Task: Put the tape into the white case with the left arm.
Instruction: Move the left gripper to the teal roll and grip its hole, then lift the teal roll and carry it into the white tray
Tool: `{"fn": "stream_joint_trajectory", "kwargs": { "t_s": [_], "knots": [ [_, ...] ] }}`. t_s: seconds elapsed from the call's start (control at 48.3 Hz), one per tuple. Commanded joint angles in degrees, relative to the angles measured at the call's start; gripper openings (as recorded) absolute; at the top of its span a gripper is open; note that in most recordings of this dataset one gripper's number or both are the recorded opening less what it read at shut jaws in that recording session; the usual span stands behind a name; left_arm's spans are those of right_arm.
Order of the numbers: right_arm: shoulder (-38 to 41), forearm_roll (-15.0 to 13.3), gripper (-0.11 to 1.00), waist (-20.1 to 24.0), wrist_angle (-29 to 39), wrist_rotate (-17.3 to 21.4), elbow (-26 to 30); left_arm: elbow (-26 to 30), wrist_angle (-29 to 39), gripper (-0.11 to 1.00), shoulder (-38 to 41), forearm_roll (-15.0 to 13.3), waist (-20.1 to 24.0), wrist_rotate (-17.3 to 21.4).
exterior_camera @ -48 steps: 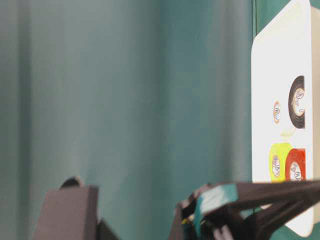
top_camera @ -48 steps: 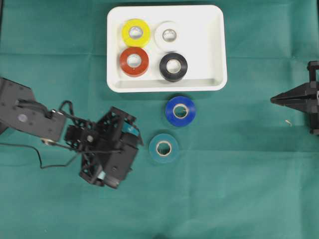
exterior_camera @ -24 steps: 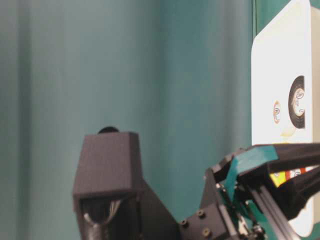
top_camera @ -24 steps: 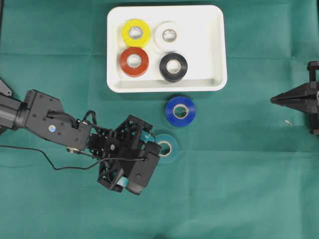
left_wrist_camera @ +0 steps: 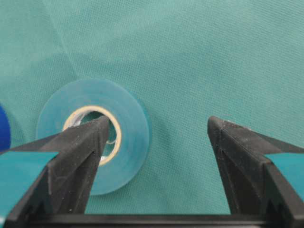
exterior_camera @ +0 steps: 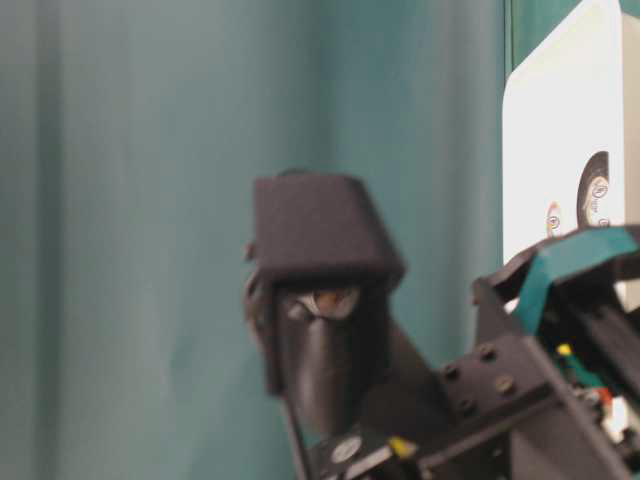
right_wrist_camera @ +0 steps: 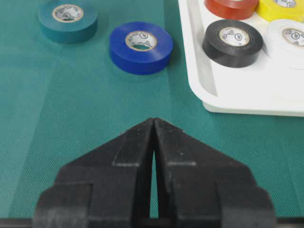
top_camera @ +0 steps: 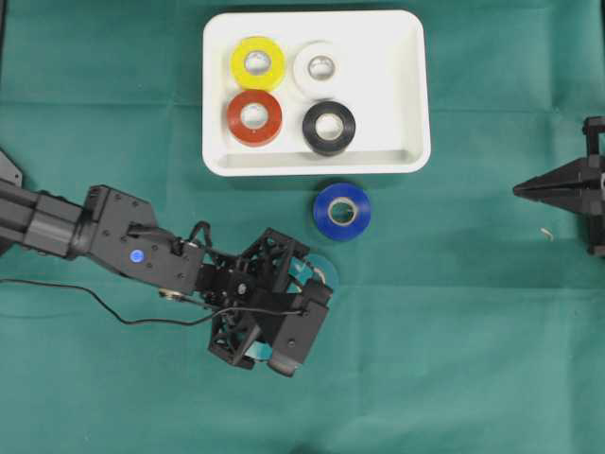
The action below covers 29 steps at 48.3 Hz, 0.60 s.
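My left claw hangs wide open over the teal tape, one finger above its core.

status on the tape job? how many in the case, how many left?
Done: four rolls, yellow, white, red and black, lie in the case. In hand: the open left gripper is over the teal roll, not gripping it. Left: teal, then the blue roll on the cloth.
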<state>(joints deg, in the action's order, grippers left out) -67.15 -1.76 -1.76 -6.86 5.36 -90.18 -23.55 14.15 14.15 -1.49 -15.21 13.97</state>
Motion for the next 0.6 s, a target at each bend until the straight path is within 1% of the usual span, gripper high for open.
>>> {"fn": "stream_joint_trajectory", "kwargs": {
  "t_s": [0.0, 0.145, 0.331, 0.58],
  "knots": [
    [0.4, -0.1, -0.09, -0.1, -0.7, 0.1, 0.6, 2.1, 0.1, 0.84, 0.0, 0.2, 0.1, 0.1],
    [0.4, -0.1, -0.09, -0.1, -0.7, 0.1, 0.6, 2.7, 0.4, 0.84, 1.0, 0.2, 0.3, 0.1],
    [0.4, 0.0, -0.09, -0.1, -0.8, 0.1, 0.5, 3.2, 2.6, 0.84, 2.2, 0.3, 1.3, 0.1],
    [0.4, -0.1, -0.09, -0.1, -1.2, 0.1, 0.3, 5.4, 5.3, 0.83, 3.8, 0.3, 1.8, 0.4]
  ]
}}
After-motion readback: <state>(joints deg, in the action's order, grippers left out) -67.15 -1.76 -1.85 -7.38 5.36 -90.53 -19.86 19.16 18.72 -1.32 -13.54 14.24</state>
